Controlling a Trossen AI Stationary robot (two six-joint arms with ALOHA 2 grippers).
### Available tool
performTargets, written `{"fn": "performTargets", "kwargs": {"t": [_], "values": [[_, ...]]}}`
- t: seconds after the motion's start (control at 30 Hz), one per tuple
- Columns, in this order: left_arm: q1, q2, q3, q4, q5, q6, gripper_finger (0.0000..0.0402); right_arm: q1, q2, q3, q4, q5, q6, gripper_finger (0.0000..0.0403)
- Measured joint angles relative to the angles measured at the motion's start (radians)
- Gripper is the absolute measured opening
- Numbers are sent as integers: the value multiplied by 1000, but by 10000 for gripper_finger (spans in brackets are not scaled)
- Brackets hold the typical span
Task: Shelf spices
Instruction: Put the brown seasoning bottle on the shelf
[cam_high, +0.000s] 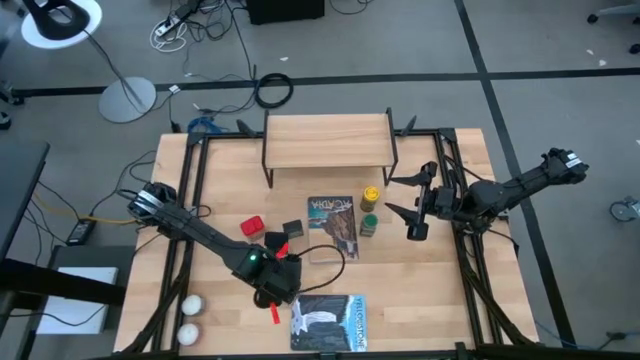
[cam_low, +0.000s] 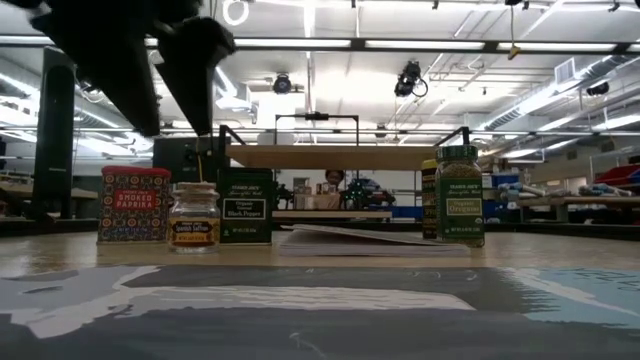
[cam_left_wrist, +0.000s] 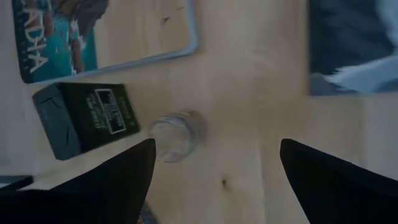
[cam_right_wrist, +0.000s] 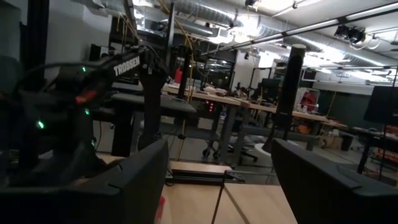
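Left gripper (cam_left_wrist: 214, 180), fingers spread, pointing down above the pale jar (cam_left_wrist: 175, 135) beside the dark tin (cam_left_wrist: 87, 118); right gripper (cam_high: 408, 207) spread, raised level.

Two dark jointed arms carry black cables, green indicator lights and white "TROSSEN" lettering.

You're in a robotics lab: exposed ceiling ducts (cam_right_wrist: 292, 28), rows of workbenches (cam_right_wrist: 249, 109), cables (cam_high: 200, 25) across grey floor.

Light wooden table (cam_high: 430, 280), shelf (cam_high: 327, 141), five spice containers, two booklets, two white balls (cam_high: 190, 318) at corner
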Motion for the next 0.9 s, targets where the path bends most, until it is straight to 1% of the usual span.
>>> {"fn": "performTargets", "kwargs": {"t": [0.13, 0.43, 0.53, 0.6, 0.73, 0.9], "values": [[27, 36, 0, 7, 3, -8, 349, 7, 0, 0, 9, 0, 2, 286], [83, 41, -1, 0, 7, -27, 349, 18, -5, 0, 20, -1, 1, 286], [106, 41, -37, 24, 13, -46, 349, 18, -5, 0, 23, -1, 1, 286], [119, 41, -75, 31, 45, -62, 349, 18, -5, 0, 25, -1, 1, 285], [124, 38, -141, 122, 76, -86, 349, 19, -6, 0, 26, -1, 0, 282], [125, 35, -151, 188, 75, -84, 348, 19, -6, 0, 27, -1, -8, 281]]}}
